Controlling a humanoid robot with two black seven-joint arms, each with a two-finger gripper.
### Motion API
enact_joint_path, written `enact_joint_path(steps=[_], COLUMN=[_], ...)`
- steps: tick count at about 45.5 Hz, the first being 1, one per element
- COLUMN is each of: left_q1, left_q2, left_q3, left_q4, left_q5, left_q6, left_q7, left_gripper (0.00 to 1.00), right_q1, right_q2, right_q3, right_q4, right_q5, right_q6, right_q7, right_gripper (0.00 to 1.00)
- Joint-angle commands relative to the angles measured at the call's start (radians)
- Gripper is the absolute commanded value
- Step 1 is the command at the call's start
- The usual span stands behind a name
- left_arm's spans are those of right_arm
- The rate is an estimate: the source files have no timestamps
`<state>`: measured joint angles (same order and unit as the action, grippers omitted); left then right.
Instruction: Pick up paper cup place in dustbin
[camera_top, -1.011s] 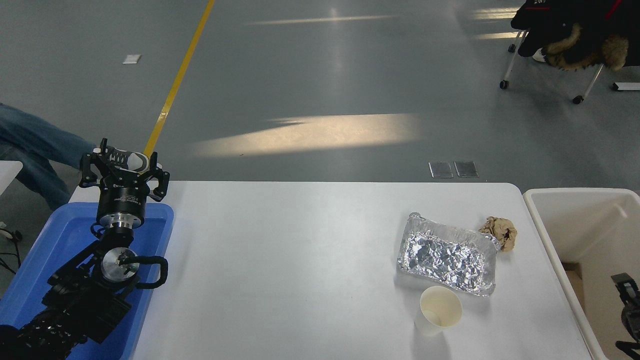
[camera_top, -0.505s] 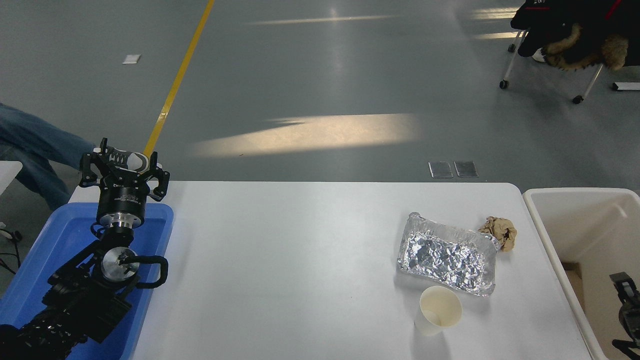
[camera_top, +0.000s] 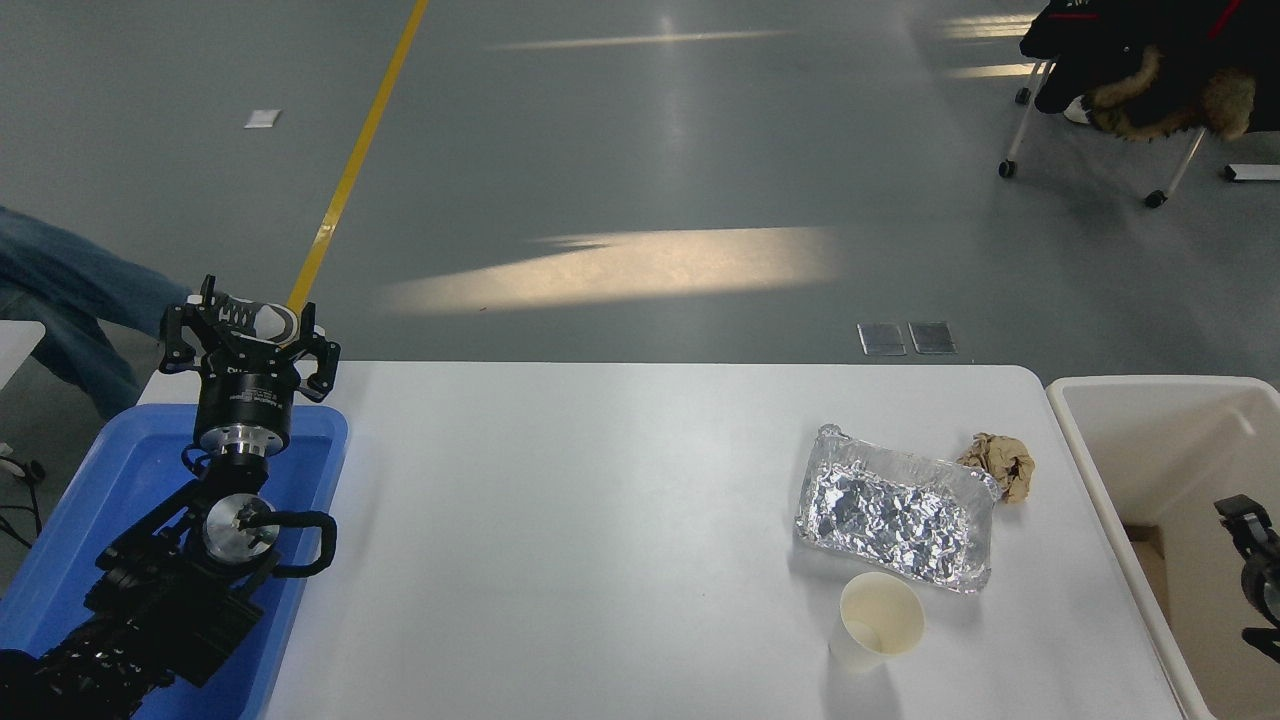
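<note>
The paper cup (camera_top: 880, 620) is small and white with a cream inside. It stands upright on the white table near the front right, just in front of a foil tray. The dustbin (camera_top: 1108, 490) is a large cream-white bin right of the table's right edge. Only a small black part of my right gripper (camera_top: 1255, 560) shows at the picture's right edge, over the dustbin and well to the right of the cup. My left gripper (camera_top: 250, 338) is parked at the lower left over a blue tray, open and empty.
A crumpled foil tray (camera_top: 895, 508) lies behind the cup, with a brown paper ball (camera_top: 1000, 464) at its far right corner. A blue tray (camera_top: 120, 480) sits at the table's left end. A person's leg in jeans (camera_top: 60, 290) is at the far left.
The visible part of my right arm has moved up the right edge of the picture. The cup, foil tray and left arm have not moved.
</note>
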<state>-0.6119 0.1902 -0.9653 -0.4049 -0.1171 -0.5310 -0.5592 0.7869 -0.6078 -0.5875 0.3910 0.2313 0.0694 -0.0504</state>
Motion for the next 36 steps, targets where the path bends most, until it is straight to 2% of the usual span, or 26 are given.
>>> enact_joint_path(steps=[1,5,12,17,21,27,32,36], left_q1=[0.000,0.000,0.000,0.000,0.000,0.000,0.001,0.001], left_q2=[0.000,0.000,0.000,0.000,0.000,0.000,0.000,0.000], left_q3=[0.000,0.000,0.000,0.000,0.000,0.000,-0.001,-0.001], left_q4=[0.000,0.000,0.001,0.000,0.000,0.000,0.001,0.001], left_q5=[0.001,0.001,0.001,0.001,0.001,-0.001,-0.001,-0.003], left_q6=[0.000,0.000,0.000,0.000,0.000,0.000,0.000,0.000], left_q7=[0.001,0.001,0.001,0.001,0.001,0.001,0.001,0.001], left_gripper=[0.99,0.99,0.99,0.99,0.99,0.99,0.99,0.99], right_q1=[0.294,0.426,0.820,1.072,1.241,1.436,1.564,1.675], right_q2=[-0.220,-0.240,-0.216,-0.107,0.064,0.258,0.339,0.375], right_q3=[-0.077,-0.201,-0.561,-0.779,-0.929,-0.979,-0.950,-0.899], right_q4=[0.425,0.491,0.702,0.877,1.044,1.278,1.351,1.354], right_q5=[-0.167,-0.234,-0.242,-0.239,-0.233,-0.188,-0.142,-0.057], right_q6=[0.006,0.009,0.010,0.010,0.010,0.021,0.131,0.291], right_q7=[-0.003,-0.002,0.000,0.004,0.007,0.009,0.009,0.009], right_gripper=[1.00,1.00,1.00,1.00,1.00,1.00,1.00,1.00])
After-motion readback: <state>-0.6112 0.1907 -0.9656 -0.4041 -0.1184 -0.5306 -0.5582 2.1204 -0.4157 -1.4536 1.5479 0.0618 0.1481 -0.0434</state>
